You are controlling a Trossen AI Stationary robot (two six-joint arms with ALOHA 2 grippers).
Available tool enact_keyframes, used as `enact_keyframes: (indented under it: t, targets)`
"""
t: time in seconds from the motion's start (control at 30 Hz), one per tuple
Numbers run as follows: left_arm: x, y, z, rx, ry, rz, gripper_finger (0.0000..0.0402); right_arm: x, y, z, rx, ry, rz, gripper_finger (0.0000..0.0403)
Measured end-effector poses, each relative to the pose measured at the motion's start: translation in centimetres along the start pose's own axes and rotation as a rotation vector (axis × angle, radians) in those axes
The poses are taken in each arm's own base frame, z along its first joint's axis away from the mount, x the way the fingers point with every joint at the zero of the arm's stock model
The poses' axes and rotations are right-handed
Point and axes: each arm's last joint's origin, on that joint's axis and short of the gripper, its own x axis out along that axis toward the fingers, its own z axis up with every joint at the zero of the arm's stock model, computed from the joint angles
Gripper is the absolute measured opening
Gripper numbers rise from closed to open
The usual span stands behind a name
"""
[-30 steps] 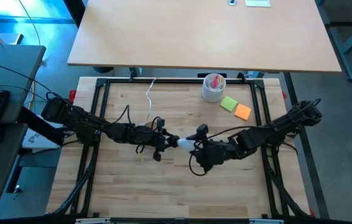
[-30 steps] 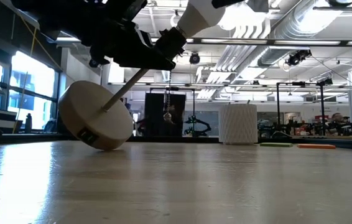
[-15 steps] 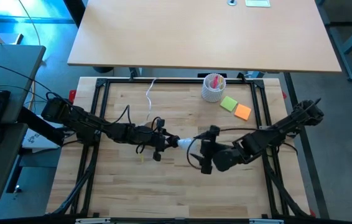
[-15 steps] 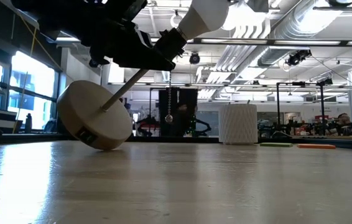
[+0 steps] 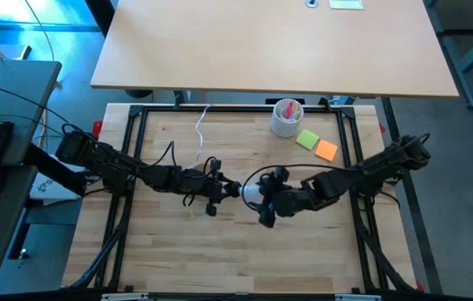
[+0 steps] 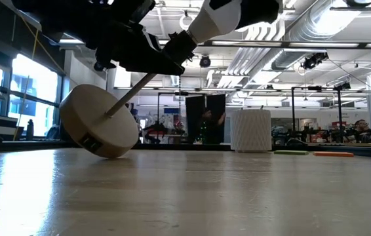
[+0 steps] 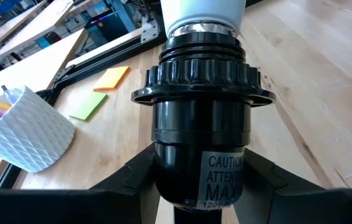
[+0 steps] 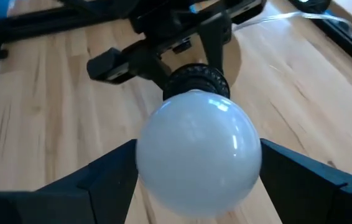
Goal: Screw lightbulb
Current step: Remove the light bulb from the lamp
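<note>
One small white rounded lightbulb (image 8: 198, 152) with a silvery-grey screw base is in view, seated in one black ribbed plastic lamp socket (image 7: 201, 134). There is one pale wooden disc stand (image 6: 100, 122), tilted on the table, and one white ribbed cup (image 5: 287, 117) holding pink contents. Two square paper sticky-note pads lie near the cup: one green (image 5: 307, 139) and one orange (image 5: 326, 150). Two dark robot arms reach over one light wooden slatted table (image 5: 220, 251).
</note>
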Motion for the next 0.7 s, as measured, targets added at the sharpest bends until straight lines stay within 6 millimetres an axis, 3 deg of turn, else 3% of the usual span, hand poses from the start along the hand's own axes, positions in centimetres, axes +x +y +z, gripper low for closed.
enact_keyframes:
  t: [0.23, 0.37, 0.57, 0.7]
  targets:
    - [0.0, 0.0, 0.0, 0.000, 0.002, 0.000, 0.0145, 0.3, -0.4, 0.2, -0.194, 0.010, 0.014, 0.0291]
    - [0.0, 0.0, 0.0, -0.001, 0.001, 0.002, 0.0145, 0.2, -0.4, 0.2, -0.500, -0.001, -0.015, 0.0272]
    - [0.0, 0.1, 0.1, 0.000, -0.005, 0.010, 0.0145, -0.1, 0.3, 0.0, -1.103, -0.016, -0.092, 0.0270]
    - [0.0, 0.0, 0.1, 0.000, -0.010, -0.002, 0.0145, -0.5, 0.8, -0.2, -1.327, -0.021, -0.088, 0.0273]
